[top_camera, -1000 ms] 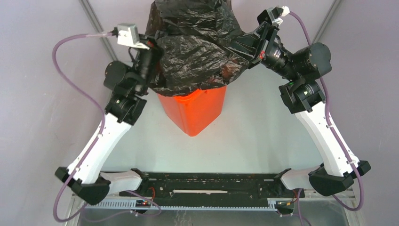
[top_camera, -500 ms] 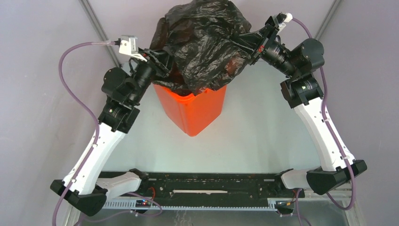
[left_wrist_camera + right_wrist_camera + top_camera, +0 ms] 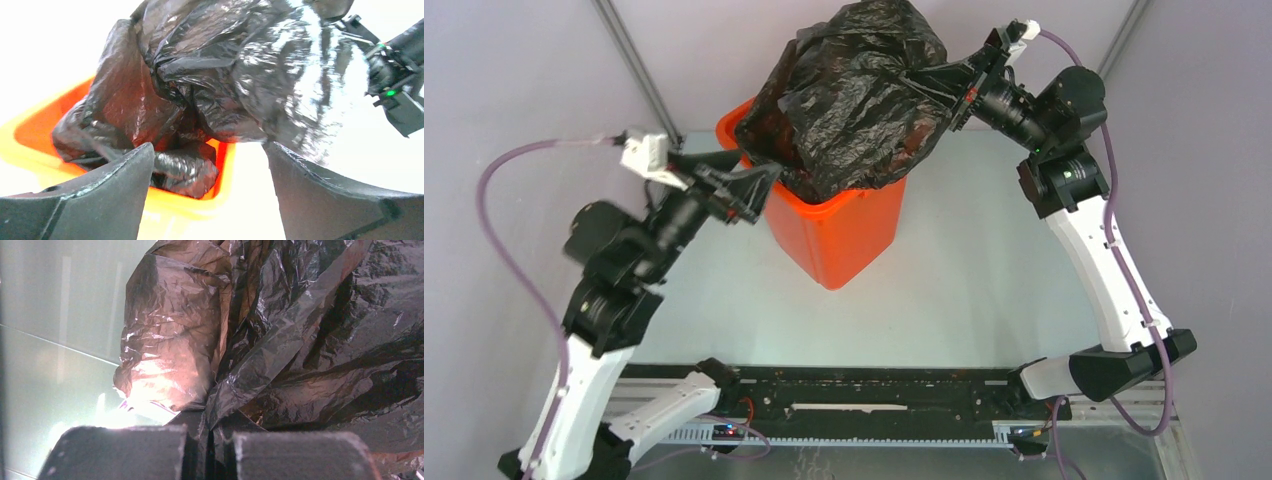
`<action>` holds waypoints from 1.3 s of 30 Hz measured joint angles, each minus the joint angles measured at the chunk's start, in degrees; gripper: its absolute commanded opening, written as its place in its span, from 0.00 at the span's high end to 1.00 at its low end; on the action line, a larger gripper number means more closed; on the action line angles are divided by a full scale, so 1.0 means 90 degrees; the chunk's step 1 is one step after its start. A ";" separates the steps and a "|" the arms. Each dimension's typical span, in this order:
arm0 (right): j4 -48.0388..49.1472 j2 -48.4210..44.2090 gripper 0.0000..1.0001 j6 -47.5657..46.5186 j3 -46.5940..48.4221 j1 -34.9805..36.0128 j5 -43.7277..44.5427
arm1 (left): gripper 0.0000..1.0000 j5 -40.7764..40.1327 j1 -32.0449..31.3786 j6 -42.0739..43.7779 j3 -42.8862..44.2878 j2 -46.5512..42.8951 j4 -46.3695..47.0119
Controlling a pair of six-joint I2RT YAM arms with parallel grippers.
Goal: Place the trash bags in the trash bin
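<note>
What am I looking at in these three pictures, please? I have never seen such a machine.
These are two robot arms bolted to a table. One picture looks down from above; the other two come from a camera on each wrist. On the table stands an orange trash bin, with a black trash bag partly inside it, bulging above the rim. The right hand is shut on the bag's plastic. The left hand is open near the bin, holding nothing.
</note>
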 measured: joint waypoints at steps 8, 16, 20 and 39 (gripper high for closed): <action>-0.0012 -0.0002 1.00 -0.0010 0.0000 -0.0024 0.0000 | 0.36 -0.0860 0.0000 0.0044 0.0015 -0.0653 -0.0595; -0.0333 -0.0119 1.00 -0.0223 -0.0010 0.0342 0.0085 | 0.43 -0.1018 0.0000 -0.0027 0.0066 0.0906 -0.0444; -0.0512 -0.0221 1.00 -0.0401 -0.0012 0.0612 0.0126 | 0.47 -0.1192 0.0000 -0.0136 0.0068 0.1914 -0.0393; -0.1071 -0.0279 1.00 -0.0797 0.0068 -0.0051 -0.0170 | 0.12 -0.1124 0.0010 0.0376 0.0075 -0.0029 -0.0597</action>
